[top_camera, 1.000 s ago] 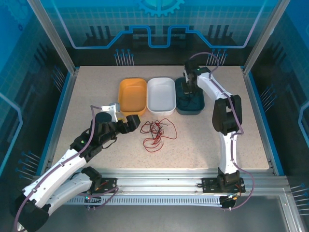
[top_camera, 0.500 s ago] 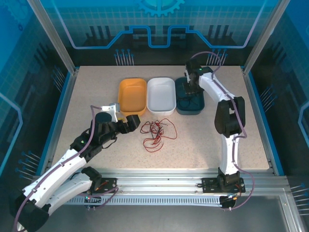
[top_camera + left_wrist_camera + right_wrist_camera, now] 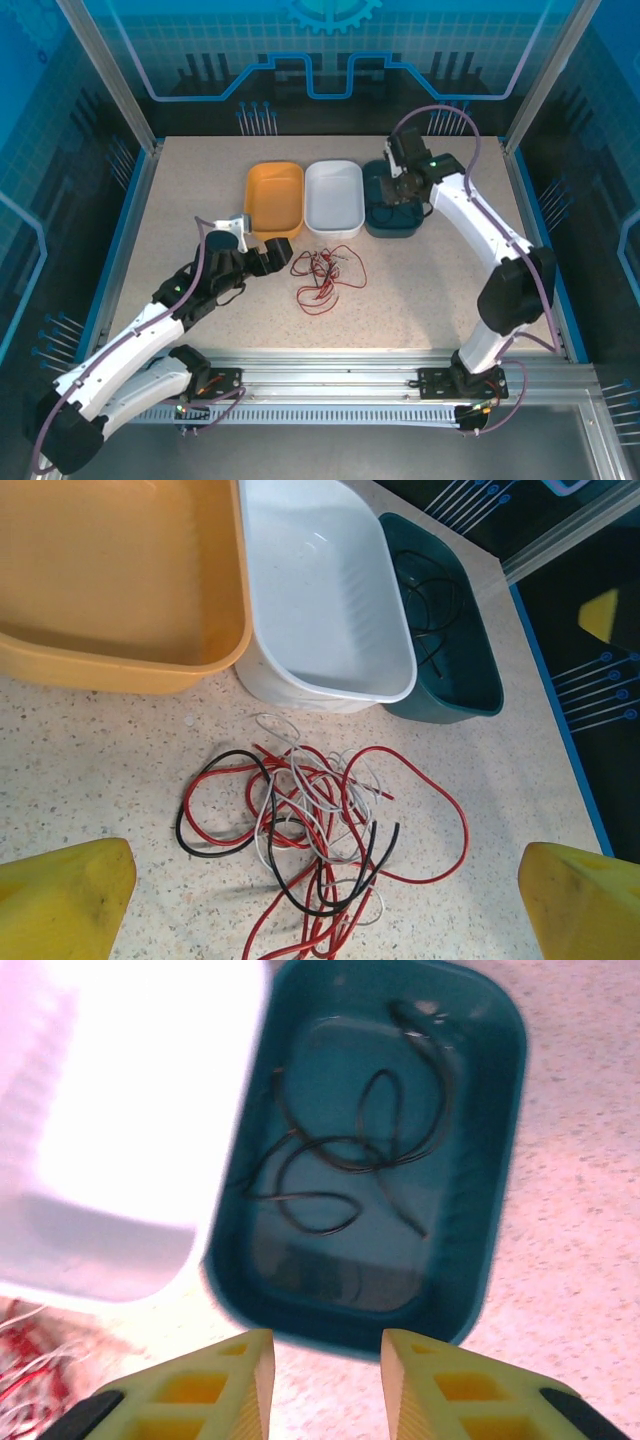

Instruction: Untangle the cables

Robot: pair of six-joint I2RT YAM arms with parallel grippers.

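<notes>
**Knot framed by wide left jaws, two strands already binned**

The cable tangle (image 3: 322, 275) of red, black and whitish strands lies on the worktop (image 3: 200, 200), at 6 o'clock from the white tray (image 3: 334, 195). It is flanked by the left gripper (image 3: 320, 908), whose jaws are spread wide and hold nothing. The right gripper (image 3: 328, 1380) hovers over the teal tray (image 3: 482, 1210) with its jaws moderately parted and empty. Two black cables are coiled in that tray.

The main risk is judged to be several crossing strands being pinched at once, since the jaws are far broader than any one wire. The whole knot would then be dragged or tightened instead of being freed.

No single heading is shown by the tangle. In the left wrist view its widest spread runs from 9 to 3 o'clock, and a red loop (image 3: 464, 832) bulges toward 3 o'clock.
</notes>
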